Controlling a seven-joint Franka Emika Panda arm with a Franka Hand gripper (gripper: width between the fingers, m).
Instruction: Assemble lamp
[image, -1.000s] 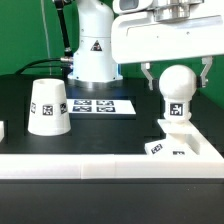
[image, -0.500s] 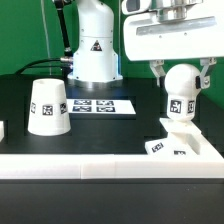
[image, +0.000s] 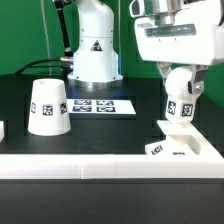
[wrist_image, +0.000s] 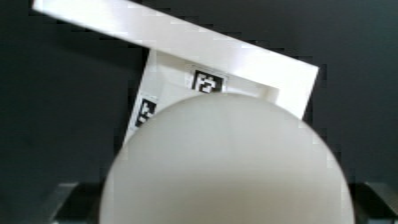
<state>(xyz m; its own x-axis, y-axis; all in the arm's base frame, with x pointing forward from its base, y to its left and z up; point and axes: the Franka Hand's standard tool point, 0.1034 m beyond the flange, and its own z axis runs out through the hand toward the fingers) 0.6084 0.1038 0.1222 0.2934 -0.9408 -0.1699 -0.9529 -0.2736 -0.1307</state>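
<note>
The bulb (image: 180, 95), white with a tag on its cylinder, leans tilted over the square base (image: 186, 146) at near right, its round head pinched by the gripper (image: 184, 80). The shade (image: 47, 107) stands well apart at left, with the marker board (image: 100, 105) farther back. In the wrist view the bulb's dome hides much of the base.

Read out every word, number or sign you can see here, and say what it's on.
Words or numbers: none readable.
A warning triangle: on the white robot pedestal; its symbol is too small to read.
Black-and-white square tags, patterns rather than text: on the shade, bulb, base and marker board.
</note>
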